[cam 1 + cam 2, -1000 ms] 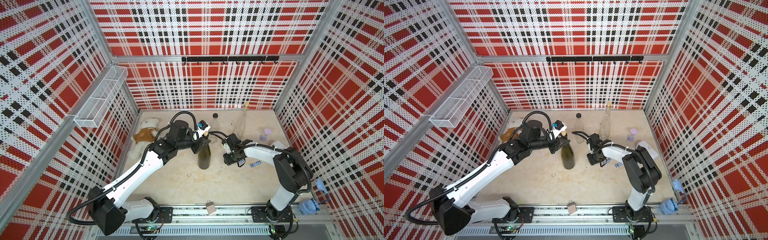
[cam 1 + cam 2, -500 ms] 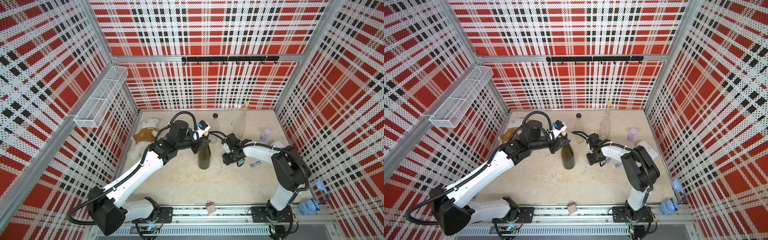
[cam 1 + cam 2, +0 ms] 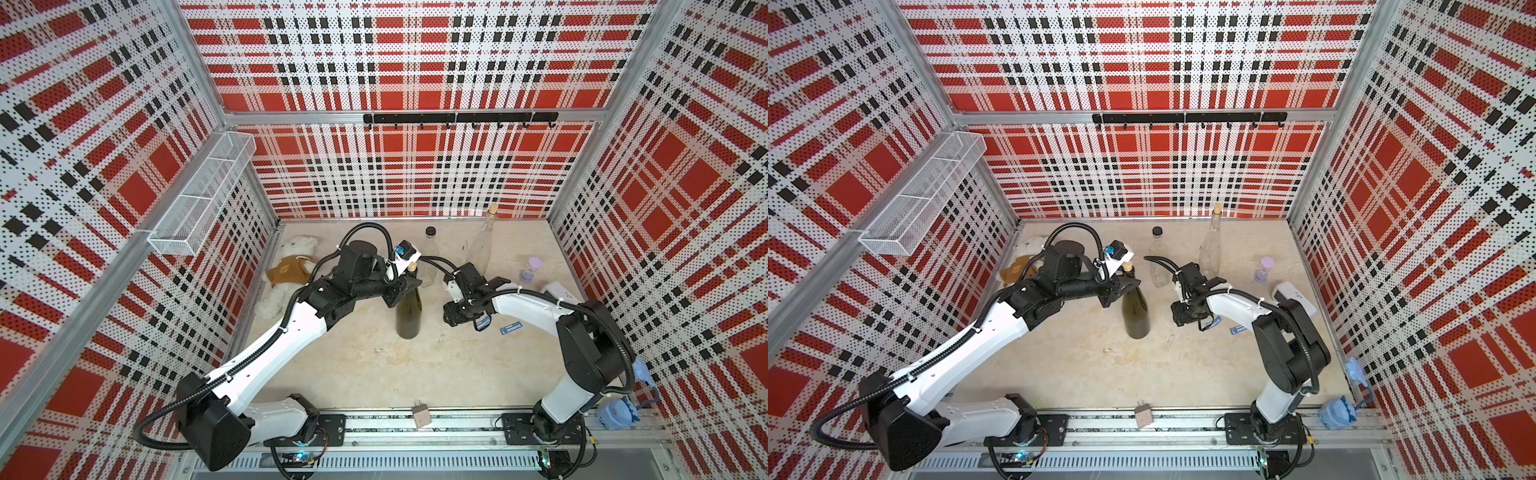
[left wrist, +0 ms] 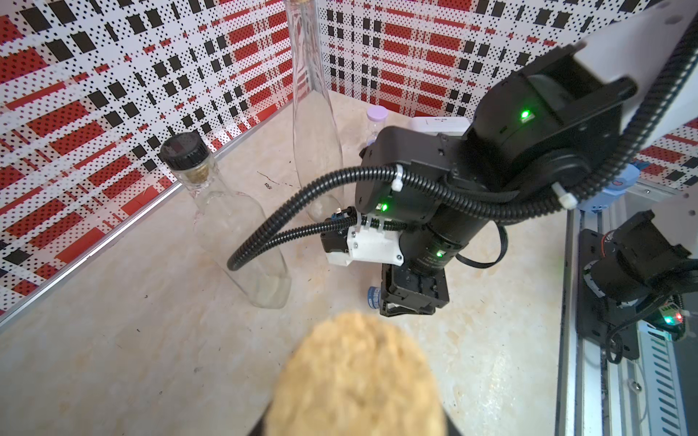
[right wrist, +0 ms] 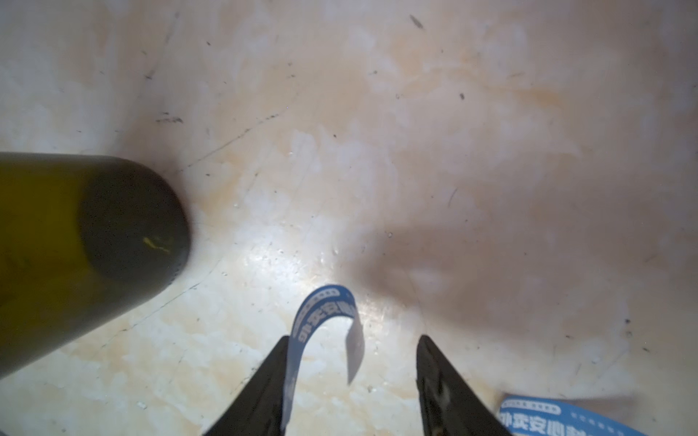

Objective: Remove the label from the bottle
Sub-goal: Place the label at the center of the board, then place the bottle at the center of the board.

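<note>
Along the near edge runs an aluminium rail that carries both arm bases, with a small plug adapter lying on it between them. A blue object sits at the rail's right end.

Beyond the rail lies the table, a beige marbled surface, scuffed and speckled with dark marks. Near its middle the dark green bottle stands upright, closed with a cork. The left gripper is clamped tight on its neck, just under the cork.

Just to the bottle's right, the right gripper points down at the table with its jaws spread apart. A curled blue label clings to the inner face of one finger, clear of the bottle. A second blue label lies flat on the table nearby.

Farther back stand a clear bottle with a black cap and a tall clear bottle. A small lilac-topped item and a white box sit toward the right wall. A teddy bear lies at the left wall.

Perforated plaid walls in red, white and black close off three sides. The left one bears a white wire basket, and the back one a black hook rail.
</note>
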Available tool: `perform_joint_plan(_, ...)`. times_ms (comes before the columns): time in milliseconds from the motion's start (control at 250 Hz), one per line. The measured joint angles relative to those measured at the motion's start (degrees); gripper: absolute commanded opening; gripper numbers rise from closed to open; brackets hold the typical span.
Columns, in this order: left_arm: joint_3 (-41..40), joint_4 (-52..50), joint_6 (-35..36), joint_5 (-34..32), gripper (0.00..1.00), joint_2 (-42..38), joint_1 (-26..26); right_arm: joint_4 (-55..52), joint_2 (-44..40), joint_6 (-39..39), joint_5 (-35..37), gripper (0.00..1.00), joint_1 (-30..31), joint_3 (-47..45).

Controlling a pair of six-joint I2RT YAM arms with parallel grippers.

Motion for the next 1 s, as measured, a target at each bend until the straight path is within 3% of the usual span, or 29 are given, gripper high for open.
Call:
perform_joint_plan(412, -0.3, 0.7, -0.4, -1.2, 0.0, 0.0, -0.1, 2.4, -6.1, 1.6, -5.8, 0.59, -3.2, -5.4)
perform_joint_plan(780, -0.3, 1.7, -1.7, -11.8, 0.0, -0.3, -0.9, 4.4, -7.0, 2.0, -6.7, 0.58, -4.0, -7.1)
perform_joint_plan(1000, -0.3, 4.2, -1.5, -16.0, 0.0, 0.8, 2.9, 4.9, -7.0, 2.0, -7.3, 0.58, -4.1, -7.6)
